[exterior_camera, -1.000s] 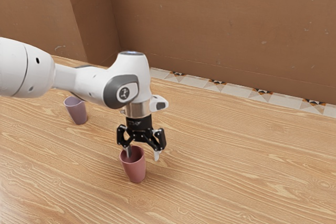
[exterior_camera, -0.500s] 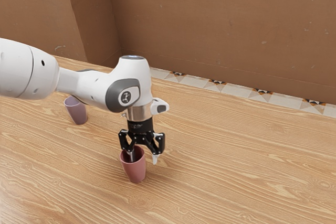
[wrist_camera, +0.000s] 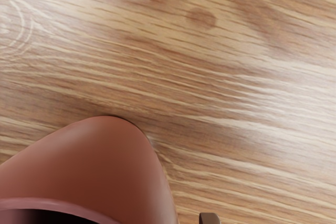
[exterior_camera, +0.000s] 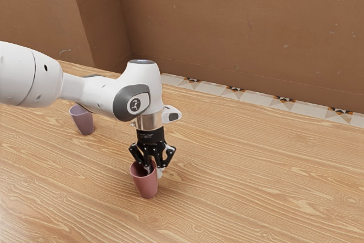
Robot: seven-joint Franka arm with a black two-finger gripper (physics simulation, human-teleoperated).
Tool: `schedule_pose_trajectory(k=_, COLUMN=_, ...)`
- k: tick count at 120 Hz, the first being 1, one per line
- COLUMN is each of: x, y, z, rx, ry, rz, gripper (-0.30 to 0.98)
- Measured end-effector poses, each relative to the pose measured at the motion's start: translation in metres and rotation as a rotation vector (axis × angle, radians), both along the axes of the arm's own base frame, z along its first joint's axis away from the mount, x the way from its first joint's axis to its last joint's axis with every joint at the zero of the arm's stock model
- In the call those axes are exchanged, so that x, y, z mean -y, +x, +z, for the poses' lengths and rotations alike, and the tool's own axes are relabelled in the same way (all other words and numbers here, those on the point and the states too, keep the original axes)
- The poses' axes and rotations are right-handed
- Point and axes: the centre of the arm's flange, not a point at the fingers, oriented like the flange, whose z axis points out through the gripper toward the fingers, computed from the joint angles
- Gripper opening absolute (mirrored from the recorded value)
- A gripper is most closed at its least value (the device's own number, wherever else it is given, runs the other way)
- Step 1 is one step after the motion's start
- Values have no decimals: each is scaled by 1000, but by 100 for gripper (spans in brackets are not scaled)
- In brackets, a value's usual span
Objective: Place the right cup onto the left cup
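Arm (exterior_camera: 42, 78) white, rounded segments; dark grey joint cap (exterior_camera: 121, 106) with round emblem (exterior_camera: 135, 104). Silver collar (exterior_camera: 149, 122) above black, linkage-jointed gripper (exterior_camera: 154, 172).

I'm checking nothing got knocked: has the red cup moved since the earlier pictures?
No. In the exterior view, the red cup stands at the same grain lines of the table, as far from the purple cup as before.

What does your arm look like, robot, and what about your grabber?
My arm is mostly smooth and white, with rounded parts, dark grey trim and a small round emblem. Below comes a silvery band, then my gripper, which is black with jointed links.
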Motion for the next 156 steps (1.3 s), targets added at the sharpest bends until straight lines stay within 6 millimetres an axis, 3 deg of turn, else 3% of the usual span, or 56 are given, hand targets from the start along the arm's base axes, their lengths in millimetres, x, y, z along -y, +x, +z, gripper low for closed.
schedule_pose_trajectory(k=28, x=4, y=-1, z=0, rx=1, ry=1, rz=-5, gripper=-5)
schedule_pose_trajectory(k=44, x=1, y=-1, z=11, rx=18, ry=2, rz=0, gripper=-7)
schedule_pose_trajectory(k=71, x=-4, y=-3, z=69, rx=98, ry=14, rz=-10, gripper=-8)
schedule_pose_trajectory(k=92, x=-7, y=6, z=129, rx=154, ry=37, rz=-38, gripper=-8)
schedule_pose_trajectory(k=109, x=-14, y=13, z=161, rx=163, ry=54, rz=-55, gripper=-8)
schedule_pose_trajectory(k=124, x=-34, y=16, z=170, rx=144, ry=71, rz=-44, gripper=-8)
schedule_pose_trajectory(k=156, x=-109, y=18, z=172, rx=113, ry=94, rz=33, gripper=-8)
